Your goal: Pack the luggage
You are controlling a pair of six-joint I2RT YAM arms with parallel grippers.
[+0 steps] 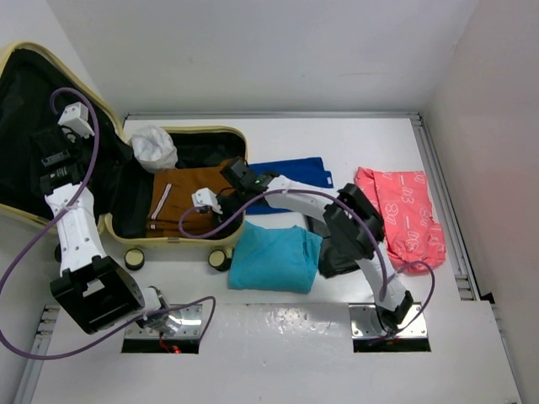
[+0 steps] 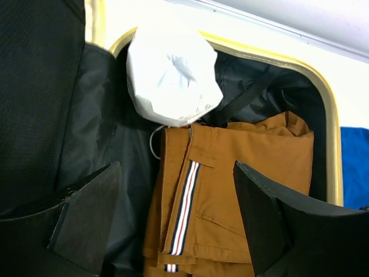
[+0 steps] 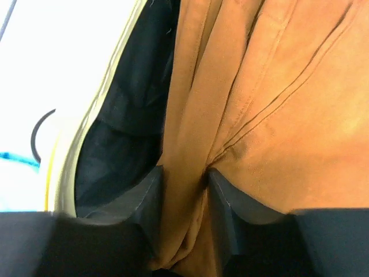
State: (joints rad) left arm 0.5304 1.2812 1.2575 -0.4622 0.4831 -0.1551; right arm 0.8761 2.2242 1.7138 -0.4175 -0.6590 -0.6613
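On the left side of the table (image 1: 354, 139), your luggage (image 1: 168, 246) lies open with its lid propped up, holding folded brown trousers (image 2: 242, 173) and a white bundle (image 2: 173, 75) at its far end. Your right gripper (image 3: 184, 173) reaches into the case and pinches 1 fold of the trousers, while your left gripper (image 2: 176, 167) hovers above with jaws spread wide, grasping nothing. Just outside the case lie a teal shirt (image 1: 274, 257) and a blue cloth (image 1: 290, 181), with a coral garment (image 1: 404, 215) farther off to the right.

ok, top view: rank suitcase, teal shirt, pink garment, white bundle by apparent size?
1. suitcase, by far the largest, lid open.
2 and 3. teal shirt and pink garment look about alike, so I am not ranking them.
4. white bundle, smallest.
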